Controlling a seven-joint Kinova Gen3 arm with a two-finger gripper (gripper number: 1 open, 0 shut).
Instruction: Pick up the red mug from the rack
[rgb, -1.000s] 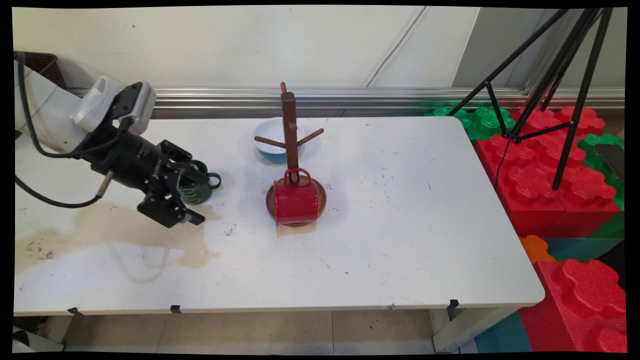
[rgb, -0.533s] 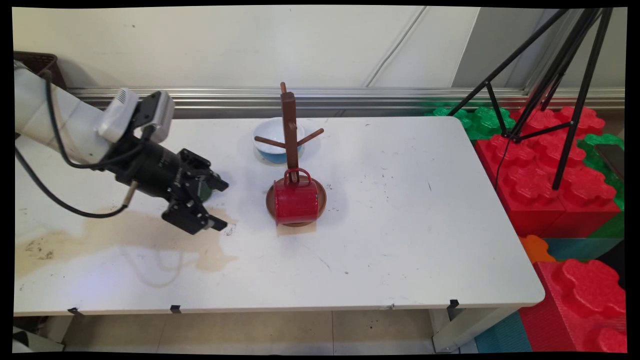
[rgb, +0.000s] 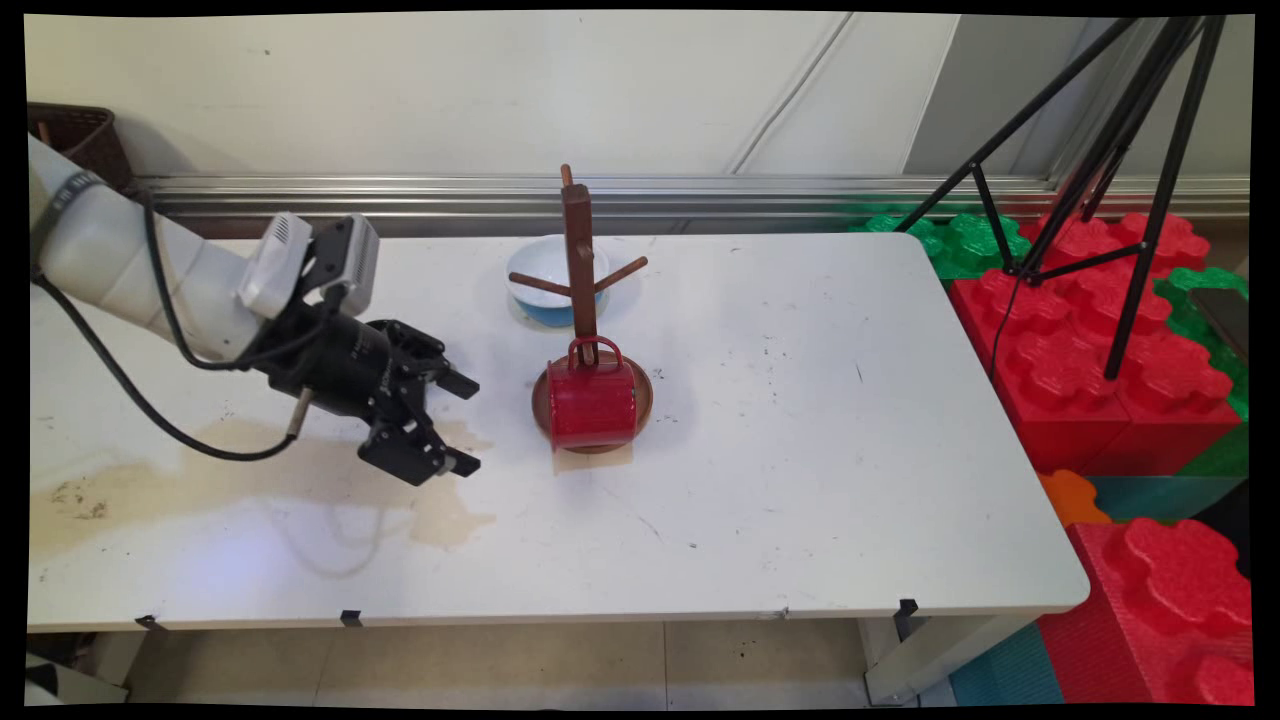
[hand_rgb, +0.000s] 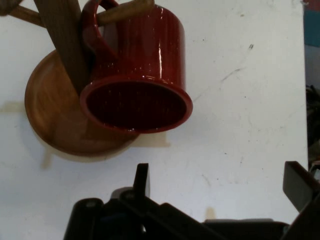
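Note:
A red mug (rgb: 592, 402) hangs by its handle on a low peg of a brown wooden mug tree (rgb: 578, 260), over the tree's round base (rgb: 640, 385). My gripper (rgb: 466, 425) hovers just left of it, open, with nothing between its fingers. In the hand view the red mug (hand_rgb: 140, 75) shows its open mouth toward the camera, the tree's post (hand_rgb: 62, 40) and base (hand_rgb: 55, 120) lie to its left, and the gripper (hand_rgb: 220, 182) sits below them with its jaws wide apart. A white and blue bowl (rgb: 535, 272) stands behind the tree.
A brown stain (rgb: 230, 470) spreads over the table's left part under the arm. A black tripod (rgb: 1120, 150) and red and green foam blocks (rgb: 1090, 360) stand off the right edge. A dark basket (rgb: 75, 130) sits at the far left by the wall.
The arm has moved right across the table, bringing the open gripper closer to the red mug. It now covers the green mug seen earlier beside the gripper.

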